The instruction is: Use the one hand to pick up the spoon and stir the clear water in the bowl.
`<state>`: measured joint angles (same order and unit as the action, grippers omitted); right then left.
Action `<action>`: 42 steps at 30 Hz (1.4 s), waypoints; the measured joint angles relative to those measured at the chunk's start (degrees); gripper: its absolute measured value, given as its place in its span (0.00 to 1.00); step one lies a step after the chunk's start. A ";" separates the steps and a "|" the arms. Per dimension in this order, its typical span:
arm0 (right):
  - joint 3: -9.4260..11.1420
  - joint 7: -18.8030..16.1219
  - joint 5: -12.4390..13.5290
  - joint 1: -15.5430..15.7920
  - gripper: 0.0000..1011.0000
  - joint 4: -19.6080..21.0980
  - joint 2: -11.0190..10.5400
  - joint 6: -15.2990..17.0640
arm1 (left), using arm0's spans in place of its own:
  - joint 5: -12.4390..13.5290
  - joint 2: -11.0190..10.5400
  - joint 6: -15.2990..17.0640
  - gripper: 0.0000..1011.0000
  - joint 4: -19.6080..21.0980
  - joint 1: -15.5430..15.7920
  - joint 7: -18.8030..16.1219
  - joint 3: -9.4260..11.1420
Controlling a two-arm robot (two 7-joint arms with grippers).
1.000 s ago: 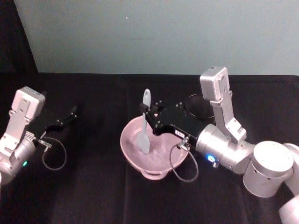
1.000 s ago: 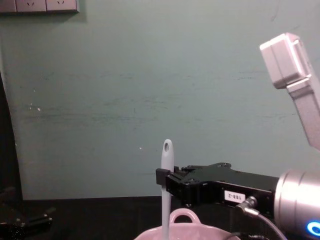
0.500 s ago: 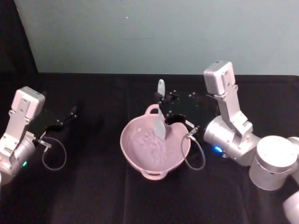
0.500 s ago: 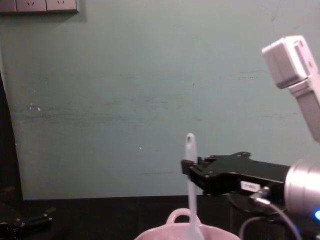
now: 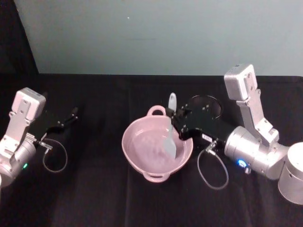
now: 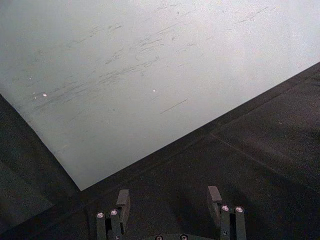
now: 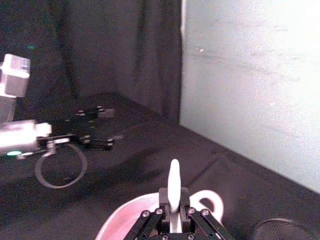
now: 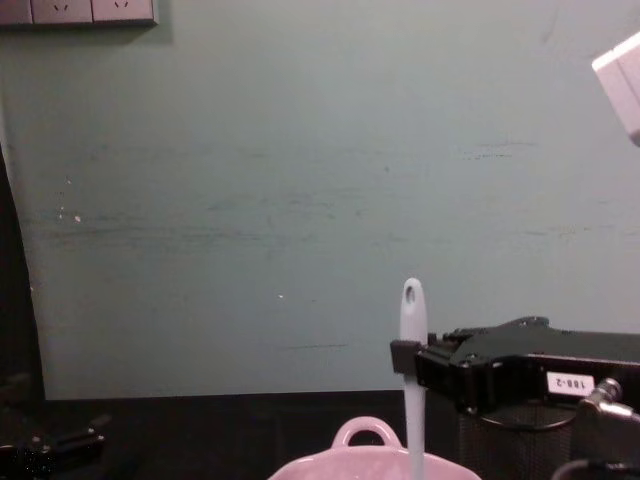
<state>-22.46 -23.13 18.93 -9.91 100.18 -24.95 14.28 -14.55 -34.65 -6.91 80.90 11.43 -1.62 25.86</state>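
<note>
Gripping the slim white plastic spoon (image 5: 171,142) by its handle, the black boxy right hand (image 5: 175,120) has its jaws closed tight; the paddle head hangs below them inside the pale pink glossy ceramic bowl (image 5: 127,149). The left hand (image 5: 73,113) sits well apart, jaws parted, empty.

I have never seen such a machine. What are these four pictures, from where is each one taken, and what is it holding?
This is a robot with two arms. One camera looks down from its head, one forward from its chest, one sits on each wrist. The right gripper is shut on a white spoon, whose flat end dips into a pink bowl on the black table. A black mesh cup stands behind. The left gripper is open at the left side, holding nothing.
</note>
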 joint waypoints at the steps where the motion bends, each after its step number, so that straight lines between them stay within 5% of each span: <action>1: 0.00 0.00 0.00 0.00 0.11 0.00 0.00 0.00 | 0.00 0.00 0.00 1.00 0.00 0.00 0.00 0.00; 8: -1.26 -2.12 4.64 0.70 0.11 1.07 0.07 2.24 | 0.00 0.00 0.00 1.00 0.00 0.00 0.00 0.00; 20: -4.01 -1.34 6.45 -2.72 0.11 -4.89 4.23 -2.07 | 0.00 0.00 0.00 1.00 0.00 0.00 0.00 0.00; 31: -4.06 4.53 1.88 -6.28 0.11 -11.99 7.68 -7.42 | 0.00 0.00 0.00 1.00 0.00 0.00 0.00 0.00; 42: -1.80 6.84 -2.65 -4.86 0.11 -10.57 6.12 -8.53 | 0.00 0.00 0.00 1.00 0.00 0.00 0.00 0.00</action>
<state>-24.27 -16.29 16.28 -14.77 89.61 -18.82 5.75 -14.55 -34.65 -6.91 80.90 11.43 -1.62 25.86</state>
